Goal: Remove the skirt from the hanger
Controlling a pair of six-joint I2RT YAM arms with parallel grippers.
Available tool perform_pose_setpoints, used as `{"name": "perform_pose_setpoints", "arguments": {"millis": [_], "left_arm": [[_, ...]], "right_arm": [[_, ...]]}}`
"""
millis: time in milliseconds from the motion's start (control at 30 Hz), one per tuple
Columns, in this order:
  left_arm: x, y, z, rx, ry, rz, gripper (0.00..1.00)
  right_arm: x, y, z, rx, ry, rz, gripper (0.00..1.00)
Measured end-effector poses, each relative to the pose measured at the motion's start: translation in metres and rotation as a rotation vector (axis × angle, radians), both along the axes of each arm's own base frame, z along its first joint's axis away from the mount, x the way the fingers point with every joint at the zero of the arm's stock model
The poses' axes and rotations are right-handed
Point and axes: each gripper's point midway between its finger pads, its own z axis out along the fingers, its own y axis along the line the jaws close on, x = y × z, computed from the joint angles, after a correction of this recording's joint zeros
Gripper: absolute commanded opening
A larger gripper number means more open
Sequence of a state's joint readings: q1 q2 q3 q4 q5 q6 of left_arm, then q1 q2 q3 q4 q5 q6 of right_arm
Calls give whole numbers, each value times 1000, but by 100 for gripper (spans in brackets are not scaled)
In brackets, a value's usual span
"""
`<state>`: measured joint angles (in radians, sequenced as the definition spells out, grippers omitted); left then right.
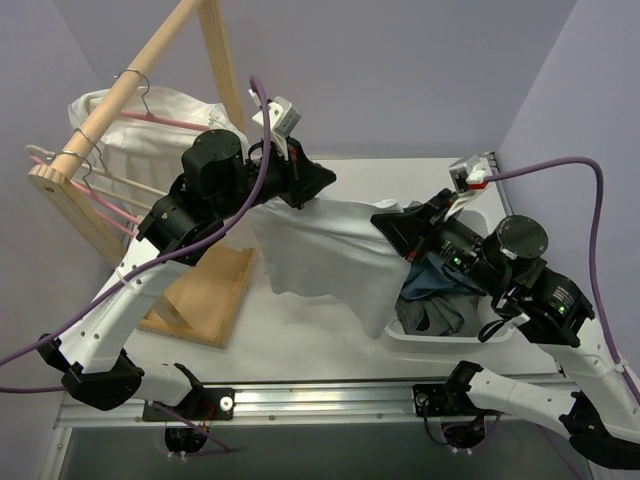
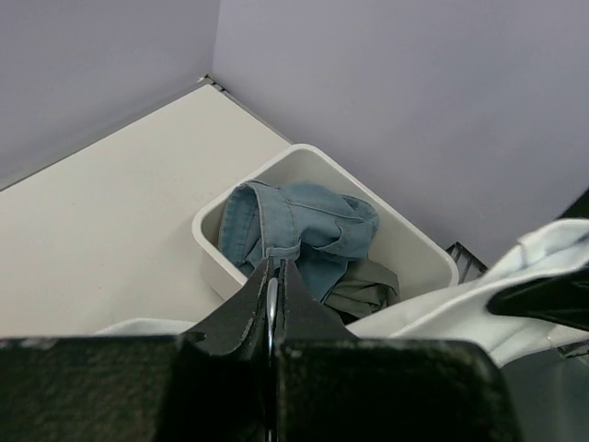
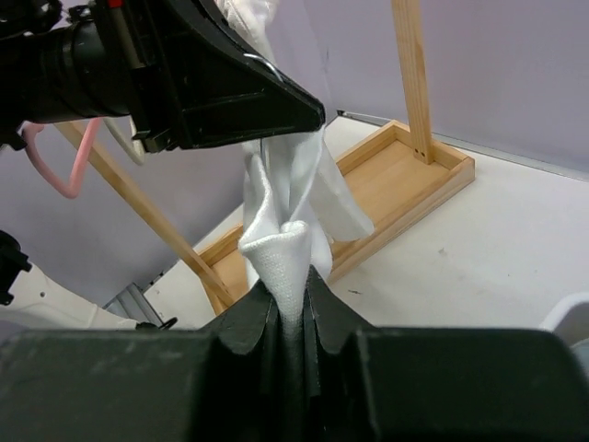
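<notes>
Left gripper (image 2: 272,269) has its fingers pressed together on a thin silver wire hook (image 2: 271,299), held high above the table. From below this hook a white skirt (image 1: 320,250) spreads across to the right gripper (image 3: 290,281), whose two fingers are clamped tight on a bunched fold of the same cloth. The skirt is stretched between the two arms and its lower part hangs loose above the table.

Another garment (image 2: 363,293) shows as dark grey cloth in the white bin (image 2: 405,241) at the right side of the table. It lies partly under a light blue denim garment (image 2: 304,221), and neither gripper touches it. The skirt's pleats I cannot tell from these views.

Pink hangers (image 1: 165,122) hang from the rail of the wooden rack (image 1: 130,85) at the left, well apart from the bin.
</notes>
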<state>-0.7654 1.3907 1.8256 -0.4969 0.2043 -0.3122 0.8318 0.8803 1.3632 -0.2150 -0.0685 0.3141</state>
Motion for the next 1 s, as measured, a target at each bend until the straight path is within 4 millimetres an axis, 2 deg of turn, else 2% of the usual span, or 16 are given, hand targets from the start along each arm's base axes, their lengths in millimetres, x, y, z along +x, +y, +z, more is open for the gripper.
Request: {"name": "perform_pose_setpoints", "arguments": {"millis": [167, 367, 500, 767, 867, 1000], "left_arm": [[8, 5, 2, -13, 5, 68, 2], [4, -1, 10, -43, 1, 64, 2], [5, -1, 14, -56, 4, 75, 2], [11, 0, 10, -52, 26, 105, 2], [10, 2, 23, -95, 34, 121, 2], [6, 4, 42, -159, 40, 118, 2]], "right_arm": [[-21, -28, 1, 14, -10, -17, 0], [-48, -55, -2, 33, -9, -14, 0], [-61, -57, -14, 7, 13, 33, 0], [-71, -62, -40, -38, 67, 55, 0], [-80, -68, -52, -61, 93, 71, 0], [-82, -71, -64, -50, 111, 60, 0]]}}
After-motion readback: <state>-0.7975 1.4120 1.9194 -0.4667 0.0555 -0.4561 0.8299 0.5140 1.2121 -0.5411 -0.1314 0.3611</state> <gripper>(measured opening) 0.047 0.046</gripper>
